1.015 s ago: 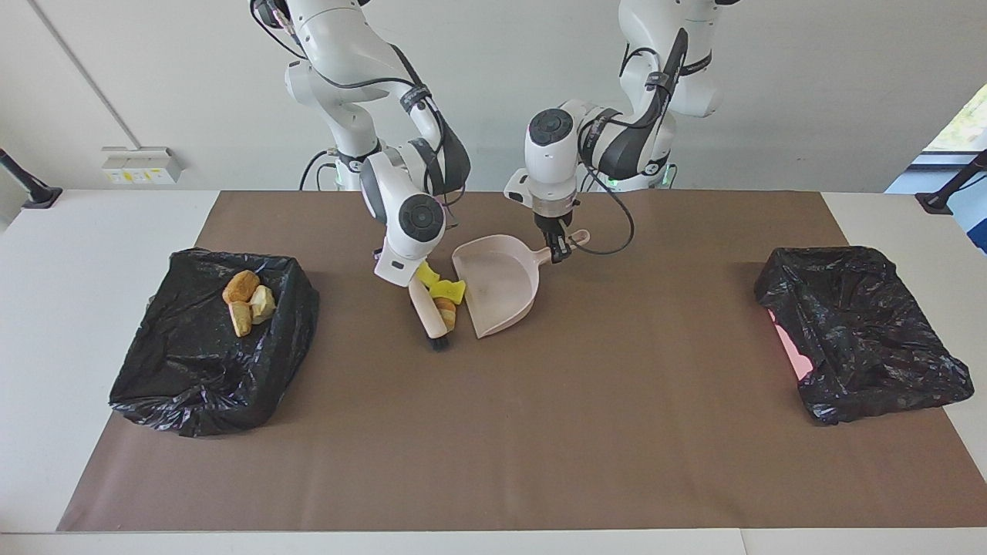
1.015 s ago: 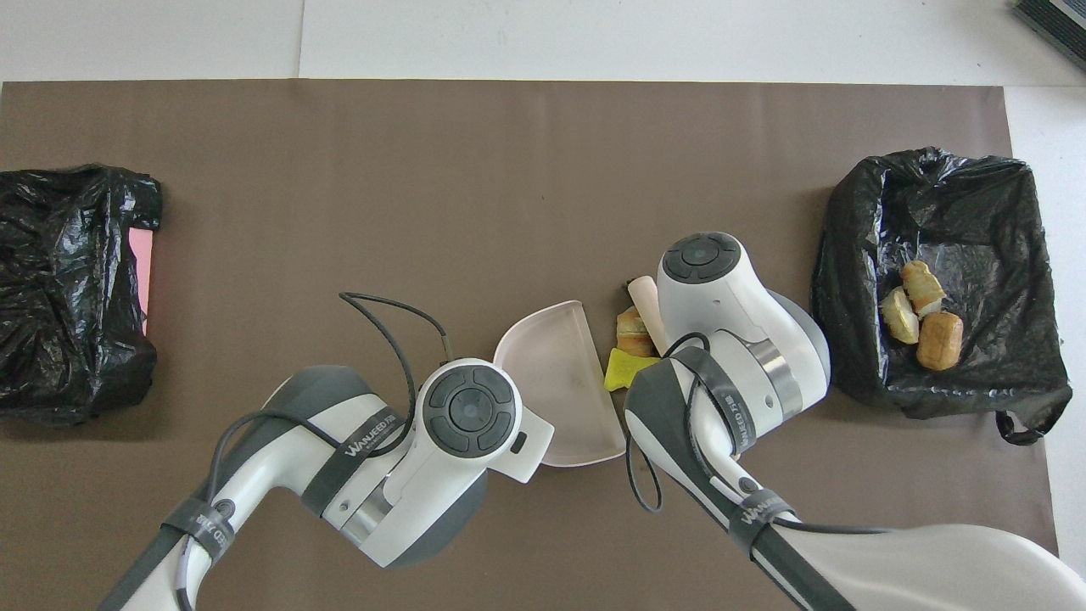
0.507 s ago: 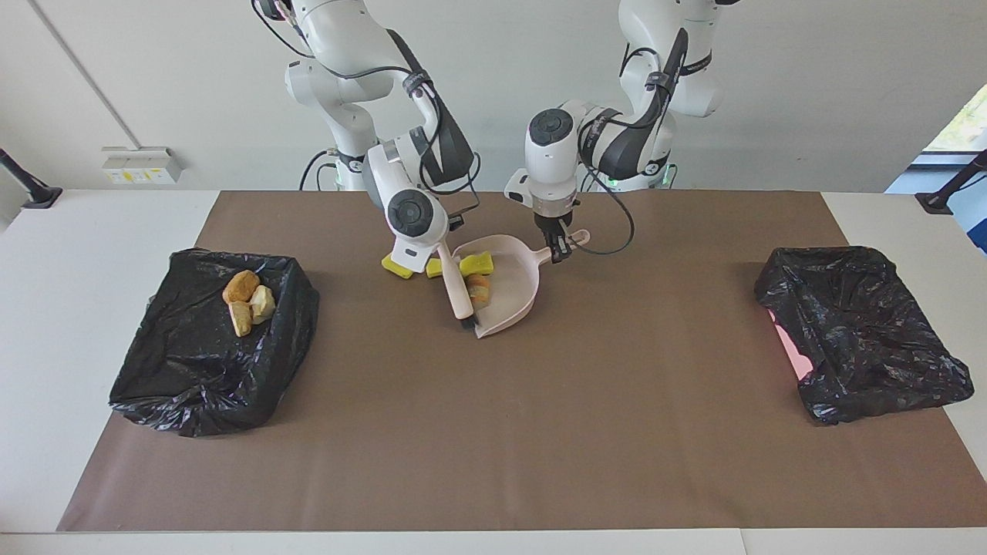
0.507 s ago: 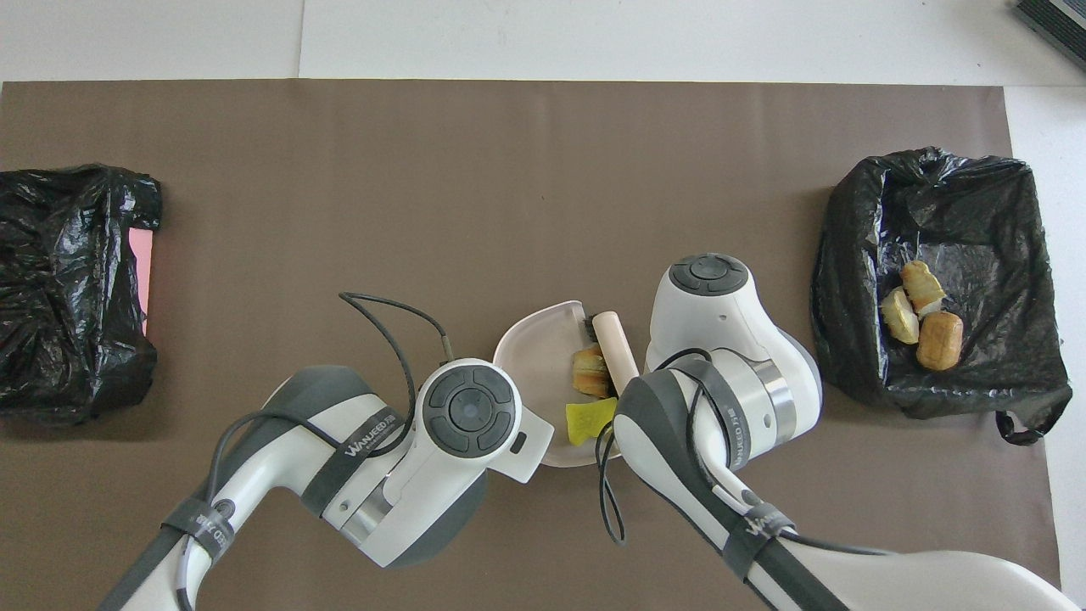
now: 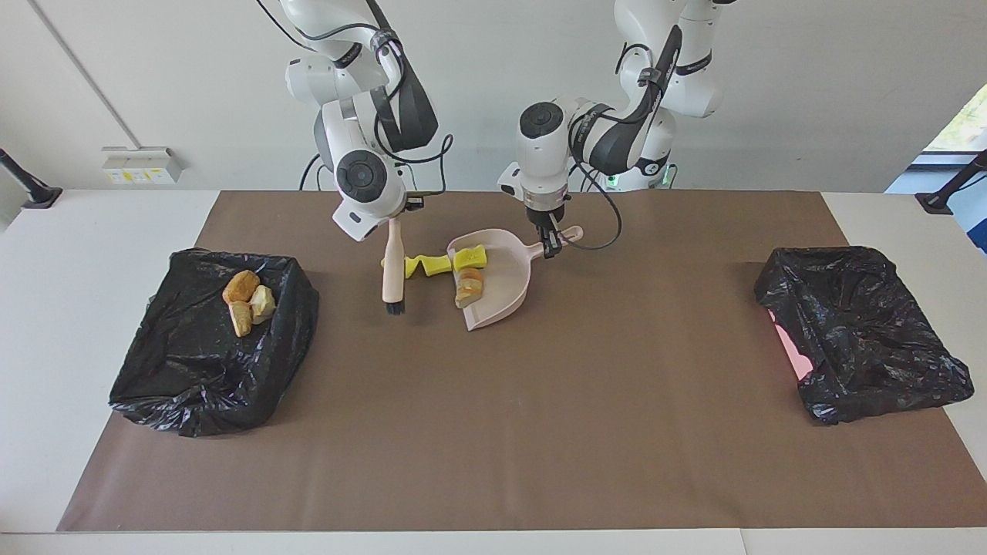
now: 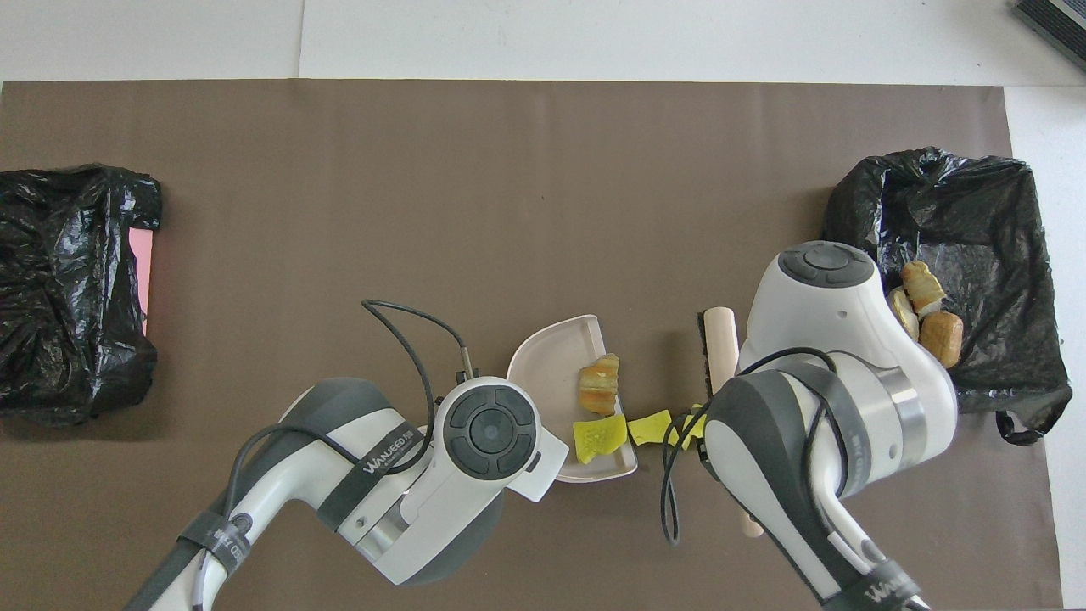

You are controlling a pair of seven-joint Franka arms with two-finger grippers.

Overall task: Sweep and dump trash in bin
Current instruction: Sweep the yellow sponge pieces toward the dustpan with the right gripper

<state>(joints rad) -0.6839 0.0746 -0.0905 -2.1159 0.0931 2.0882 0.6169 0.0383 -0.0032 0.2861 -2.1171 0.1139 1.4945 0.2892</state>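
Observation:
My left gripper (image 5: 550, 245) is shut on the handle of the pink dustpan (image 5: 501, 285), which is on the brown mat near the robots. In the pan lie one tan bread piece (image 5: 469, 287) and one yellow chunk (image 5: 469, 257) of the trash. Two more yellow chunks (image 5: 429, 267) lie on the mat just off the pan's mouth (image 6: 649, 427). My right gripper (image 5: 393, 222) is shut on the brush (image 5: 393, 266), which is held slanting beside those chunks. In the overhead view both grippers are hidden under the arms; the dustpan (image 6: 556, 361) and brush (image 6: 719, 344) show.
A black-bagged bin (image 5: 177, 385) at the right arm's end of the mat holds three bread pieces (image 5: 247, 301). A second black-bagged bin (image 5: 871, 347) with a pink edge showing stands at the left arm's end. The brown mat (image 5: 540, 432) covers the table's middle.
The right gripper swept the brush into the pan, then drew it back toward the right arm's end and rose. A bread piece and a yellow chunk now lie in the pan. The pan shifted slightly.

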